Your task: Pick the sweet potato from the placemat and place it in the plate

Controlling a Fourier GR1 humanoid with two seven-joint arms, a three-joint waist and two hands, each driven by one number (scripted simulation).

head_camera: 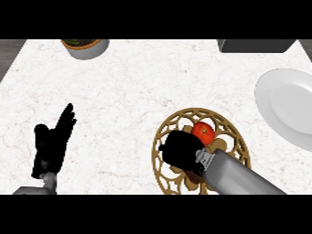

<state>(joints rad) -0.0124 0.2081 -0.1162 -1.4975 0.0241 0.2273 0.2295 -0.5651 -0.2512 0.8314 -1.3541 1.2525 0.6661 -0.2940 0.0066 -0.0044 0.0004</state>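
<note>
Hovering over the round gold openwork placemat (234,137), the right hand (180,148) showed mainly its dark back, and I could not tell whether its fingers were spread or curled, nor whether they touched anything. The sweet potato (203,132), brown and mostly hidden under the hand, lay on the placemat; contact between the two could not be confirmed. The white plate (297,109) sat on the worktop (138,87) well apart from the fingers, further out to the right and beyond the placemat's rim.

The left hand (51,142) rested near the lower left, its fingers straight and pointing up, holding nothing.

Risks noted, as judgement only:
- The hand hid most of the approach, so a closure made off-centre could nudge the sweet potato across the placemat rather than capture it.
- The placemat's open pattern could catch a fingertip and drag the mat, shifting the sweet potato with it.
- A rounded item pinched near one end could roll out during the lift or the carry to the plate.
- A release made over the plate's sloping rim could let the item roll back onto the worktop.

A grey pot with a plant (85,47) and a dark block (256,45) stood far beyond the fingers and posed no evident obstruction.
</note>
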